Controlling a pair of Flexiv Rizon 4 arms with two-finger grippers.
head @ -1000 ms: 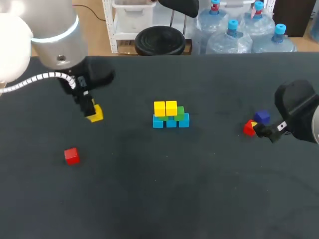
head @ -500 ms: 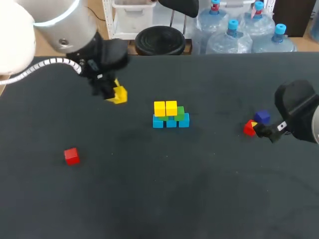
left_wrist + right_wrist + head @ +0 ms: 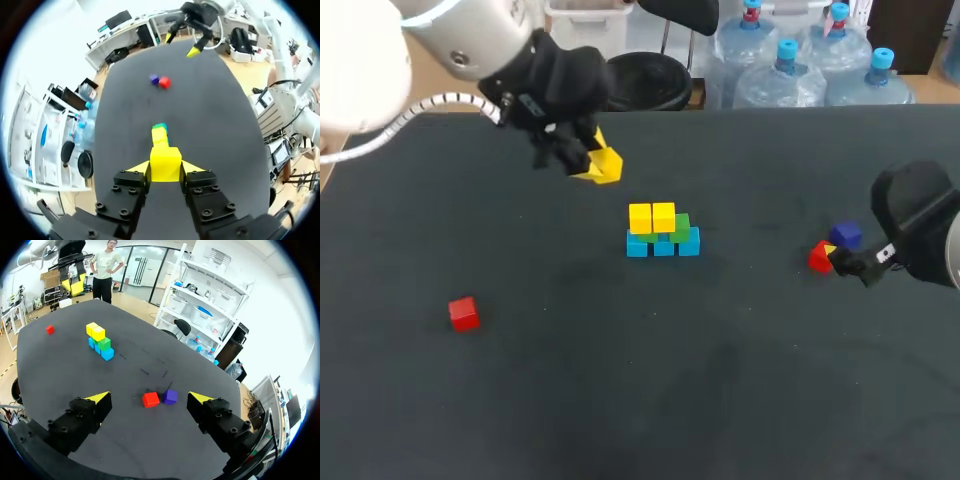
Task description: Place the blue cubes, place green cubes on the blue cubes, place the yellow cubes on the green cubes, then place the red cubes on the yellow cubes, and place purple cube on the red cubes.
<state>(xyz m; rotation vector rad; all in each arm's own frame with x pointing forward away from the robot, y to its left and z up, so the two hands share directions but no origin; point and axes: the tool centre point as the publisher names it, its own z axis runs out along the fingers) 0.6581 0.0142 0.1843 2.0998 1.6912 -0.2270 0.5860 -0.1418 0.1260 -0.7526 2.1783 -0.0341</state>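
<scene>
The left arm has swung in from its own side of the bench (image 3: 720, 380) toward the middle, lifting as it went, and carries the yellow cube (image 3: 603, 166) with it. The right arm has not stirred.

The left pincer (image 3: 165, 169) is clenched on that cube, one yellow tip against each side, the cube upright and proud of the fingers. The stack (image 3: 663, 232) lies ahead of and below this pincer, not yet under it. The step in hand appears to be the yellow layer. The blue cubes (image 3: 663, 246) sit in a row, with green on them and a yellow pair (image 3: 652, 216) already seated. One green cube (image 3: 680, 224) at the row's end is bare on top.

The next move probably calls for more travel until the held cube hangs over that bare green top, squared to its neighbours, then a gentle lowering so the pair is not nudged.

The right pincer (image 3: 150, 398) stands spread wide. A red cube (image 3: 820, 258) and the purple cube (image 3: 846, 236) lie touching between its tips, ungrasped. A second red cube (image 3: 464, 313) lies well apart from both pincers.
</scene>
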